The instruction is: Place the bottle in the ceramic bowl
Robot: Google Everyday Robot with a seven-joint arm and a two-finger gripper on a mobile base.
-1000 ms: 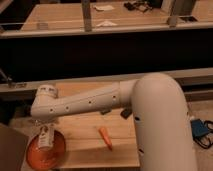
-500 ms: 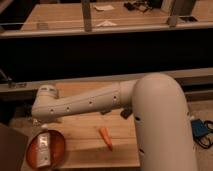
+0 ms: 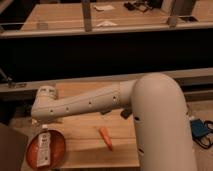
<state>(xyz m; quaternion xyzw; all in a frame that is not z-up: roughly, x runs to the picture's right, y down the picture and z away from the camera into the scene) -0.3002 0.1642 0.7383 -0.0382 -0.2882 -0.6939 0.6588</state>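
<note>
The whitish bottle (image 3: 44, 148) with a light label lies inside the glossy orange ceramic bowl (image 3: 58, 150), at the front left corner of the wooden table (image 3: 85, 147). The bottle's cap end points away from me, toward the arm. My gripper (image 3: 44, 122) hangs below the white wrist end of the arm (image 3: 47, 102), directly above the bottle's cap end and the bowl's far rim. It is dark and mostly hidden under the wrist.
An orange carrot-shaped object (image 3: 106, 138) lies on the table right of the bowl. My white arm and body (image 3: 160, 125) cover the table's right side. A blue-grey object (image 3: 201, 129) lies on the floor at the far right. A dark counter runs behind.
The bottle has gone from hanging under the gripper over the bowl to lying inside the bowl. The wrist has stayed at the same height above it.
</note>
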